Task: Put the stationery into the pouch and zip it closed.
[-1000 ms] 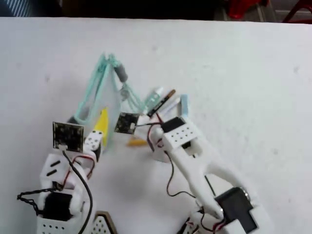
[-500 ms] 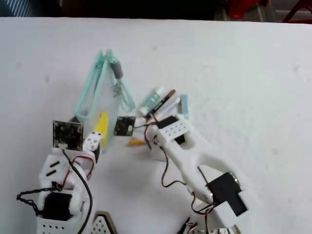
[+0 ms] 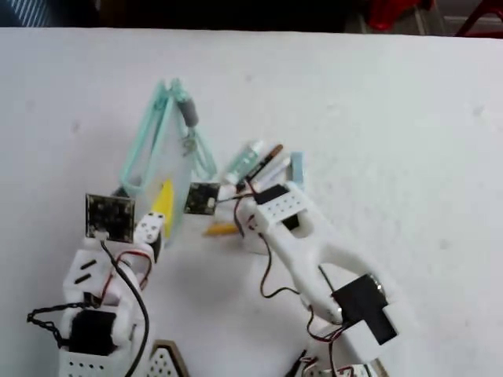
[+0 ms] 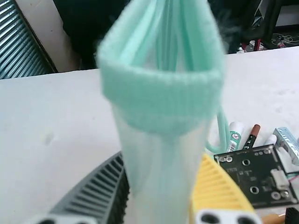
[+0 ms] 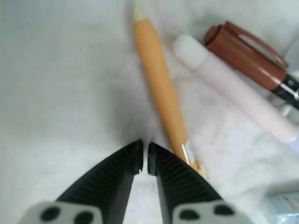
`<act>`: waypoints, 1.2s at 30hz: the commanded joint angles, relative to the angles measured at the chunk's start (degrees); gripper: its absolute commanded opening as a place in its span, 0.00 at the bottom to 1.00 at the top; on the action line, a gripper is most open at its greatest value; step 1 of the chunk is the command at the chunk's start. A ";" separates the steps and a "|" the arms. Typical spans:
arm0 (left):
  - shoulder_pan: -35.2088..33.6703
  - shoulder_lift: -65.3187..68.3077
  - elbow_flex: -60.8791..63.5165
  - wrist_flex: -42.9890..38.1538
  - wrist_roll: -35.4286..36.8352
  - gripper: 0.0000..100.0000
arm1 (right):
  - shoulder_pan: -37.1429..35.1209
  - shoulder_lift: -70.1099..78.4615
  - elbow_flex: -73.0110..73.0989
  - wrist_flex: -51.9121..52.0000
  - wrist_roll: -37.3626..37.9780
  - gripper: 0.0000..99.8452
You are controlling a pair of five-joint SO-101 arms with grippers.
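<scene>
While your left end effector [image 4: 161, 198] clamps the upright pouch [image 4: 161, 93], your right end effector [image 5: 145, 157], closed and empty, sits beside the orange pen [image 5: 161, 98] at the pouch's 5 o'clock.

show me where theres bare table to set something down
Bare table right of the pens, beyond the pouch along the far edge, and left of the pouch. Crowded: near middle, where the left gripper holds the pouch and the right gripper sits by the orange pen.
</scene>
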 commanded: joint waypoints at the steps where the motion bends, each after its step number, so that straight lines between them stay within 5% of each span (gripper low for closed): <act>1: -0.22 -0.04 -2.37 0.26 0.62 0.18 | 1.19 -6.11 0.09 3.03 0.79 0.02; 7: -0.22 -0.04 -2.37 0.26 0.62 0.18 | 5.49 -24.04 6.86 0.84 0.53 0.02; 13: -0.13 -0.04 -2.37 0.26 0.62 0.18 | 0.31 -34.59 17.14 -3.47 0.79 0.03; 20: -0.04 -0.04 -1.32 0.26 0.62 0.18 | -2.15 -27.74 12.57 0.13 0.88 0.29; 36: -0.04 -0.04 -1.14 0.26 0.62 0.18 | -1.98 0.84 -5.63 -0.22 0.88 0.22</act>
